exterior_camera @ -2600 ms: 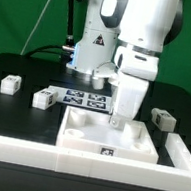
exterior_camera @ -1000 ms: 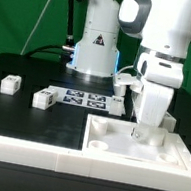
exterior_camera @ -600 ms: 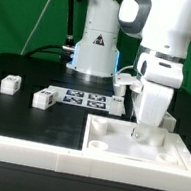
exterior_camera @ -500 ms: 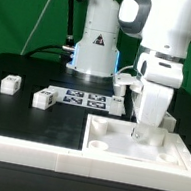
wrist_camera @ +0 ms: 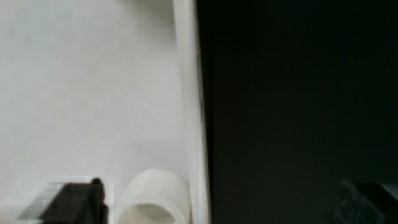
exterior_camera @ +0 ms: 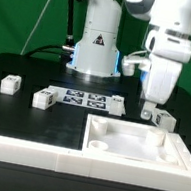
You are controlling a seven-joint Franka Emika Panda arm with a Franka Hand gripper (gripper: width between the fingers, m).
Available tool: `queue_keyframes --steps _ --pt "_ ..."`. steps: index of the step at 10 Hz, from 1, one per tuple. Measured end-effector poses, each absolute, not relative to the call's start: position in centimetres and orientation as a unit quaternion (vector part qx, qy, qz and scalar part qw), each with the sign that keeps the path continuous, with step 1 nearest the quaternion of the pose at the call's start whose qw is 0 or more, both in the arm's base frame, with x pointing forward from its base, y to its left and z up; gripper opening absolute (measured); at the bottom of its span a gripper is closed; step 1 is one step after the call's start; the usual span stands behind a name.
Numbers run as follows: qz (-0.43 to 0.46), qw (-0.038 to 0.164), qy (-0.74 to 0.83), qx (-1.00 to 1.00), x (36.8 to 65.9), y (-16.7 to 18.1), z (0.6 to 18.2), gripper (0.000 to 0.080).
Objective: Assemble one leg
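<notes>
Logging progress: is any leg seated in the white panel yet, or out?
Out. The panel shows bare sockets; the nearest leg lies loose on the table beside it.

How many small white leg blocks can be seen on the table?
4 legs: two at the exterior view's left, one beside the marker board, one at the right near the tool. Others may be hidden.

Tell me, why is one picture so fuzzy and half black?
The wrist view is blurry, probably because the camera is very close: the white panel fills one half and the black table the other, with soft edges. The exterior view is sharp and evenly lit; the tags on the marker board look crisp.
</notes>
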State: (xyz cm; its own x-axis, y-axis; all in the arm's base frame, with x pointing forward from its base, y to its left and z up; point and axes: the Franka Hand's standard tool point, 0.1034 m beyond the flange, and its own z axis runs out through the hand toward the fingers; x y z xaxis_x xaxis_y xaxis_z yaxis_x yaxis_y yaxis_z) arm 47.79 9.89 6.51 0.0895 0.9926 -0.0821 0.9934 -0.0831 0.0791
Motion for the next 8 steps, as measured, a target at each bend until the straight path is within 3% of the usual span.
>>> queue_keyframes --steps 1,6,8 --pt "0.003 0.060 0.671 0.739 47.7 10.1 7.4 0.0649" --pt "0.010 0.055 0.560 0.826 47.5 10.1 7.0 0.0649" --pt "0.011 0.045 0.429 0.902 46.1 11.0 6.3 0.0649"
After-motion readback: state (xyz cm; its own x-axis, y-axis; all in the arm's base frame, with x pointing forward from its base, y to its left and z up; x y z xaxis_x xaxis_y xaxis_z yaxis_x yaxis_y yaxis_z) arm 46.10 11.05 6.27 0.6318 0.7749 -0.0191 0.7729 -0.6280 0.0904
